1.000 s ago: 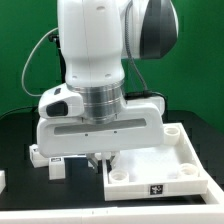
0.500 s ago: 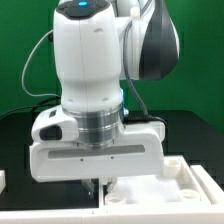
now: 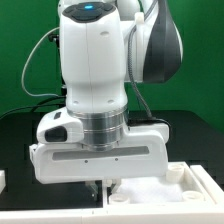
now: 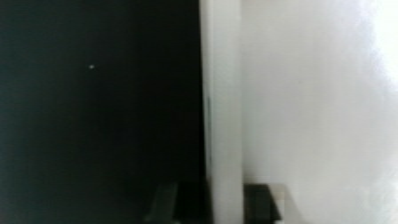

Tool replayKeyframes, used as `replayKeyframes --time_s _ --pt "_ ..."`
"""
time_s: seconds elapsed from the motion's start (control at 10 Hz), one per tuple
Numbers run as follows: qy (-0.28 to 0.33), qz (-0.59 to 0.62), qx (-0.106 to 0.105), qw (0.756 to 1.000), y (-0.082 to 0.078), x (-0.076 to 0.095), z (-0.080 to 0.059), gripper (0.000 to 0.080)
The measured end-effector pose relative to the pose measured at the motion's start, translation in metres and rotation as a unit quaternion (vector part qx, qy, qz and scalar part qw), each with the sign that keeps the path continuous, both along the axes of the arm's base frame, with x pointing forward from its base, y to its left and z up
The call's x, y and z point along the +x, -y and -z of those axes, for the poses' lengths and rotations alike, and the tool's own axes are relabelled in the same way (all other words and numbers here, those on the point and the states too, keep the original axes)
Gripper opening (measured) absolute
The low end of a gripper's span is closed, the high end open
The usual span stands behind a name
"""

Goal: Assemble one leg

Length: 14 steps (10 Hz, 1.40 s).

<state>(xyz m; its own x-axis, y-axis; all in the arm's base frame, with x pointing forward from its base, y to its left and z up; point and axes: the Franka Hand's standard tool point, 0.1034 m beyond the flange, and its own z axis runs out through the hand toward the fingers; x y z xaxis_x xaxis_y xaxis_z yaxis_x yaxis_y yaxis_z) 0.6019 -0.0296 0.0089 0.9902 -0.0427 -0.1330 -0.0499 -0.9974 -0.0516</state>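
My gripper [image 3: 103, 187] is low over the table, at the near left edge of the large flat white panel [image 3: 190, 182]. In the wrist view the two dark fingers [image 4: 178, 206] stand on either side of the panel's raised rim [image 4: 221, 120], touching it, so my gripper [image 4: 221, 206] is shut on that rim. The panel's flat white face [image 4: 320, 110] fills one side of the wrist view and the black table [image 4: 89, 110] the other. No leg shows in either view; the wide gripper body hides the table behind it.
The arm's white body [image 3: 95, 90] fills the middle of the exterior view. A small white piece [image 3: 3, 180] shows at the exterior view's left edge. A green backdrop stands behind the black table [image 3: 20, 140].
The arm and the panel have both come nearer the camera and lower in the exterior view. The leg that showed at the left a second ago is now hidden behind the gripper body.
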Motion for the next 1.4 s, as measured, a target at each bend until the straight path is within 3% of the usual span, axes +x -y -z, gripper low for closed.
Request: replayKeyframes --time_s 0.1,0.2,0.3,0.4,0.5,0.7,1.1,1.2,1.4 --pt "0.000 0.000 0.000 1.000 0.000 0.000 0.000 0.0262" --pt "0.001 0.000 0.000 1.000 0.000 0.001 -0.001 0.0413" --pt "-0.002 -0.005 0.001 1.000 -0.004 -0.002 -0.011 0.0413" --pt "-0.003 -0.004 0.001 1.000 -0.016 -0.017 -0.028 0.0550" --pt "-0.009 -0.001 0.002 1.000 -0.030 -0.039 -0.048 0.0621" --pt "-0.002 0.006 0.002 1.000 -0.051 -0.049 -0.080 0.0647" --pt "-0.006 0.005 0.003 1.000 -0.048 -0.053 -0.073 0.0649" --pt "-0.019 0.009 0.002 1.000 -0.034 -0.068 -0.065 0.0649" --pt "-0.061 0.032 0.004 0.998 -0.010 -0.113 -0.066 0.0649"
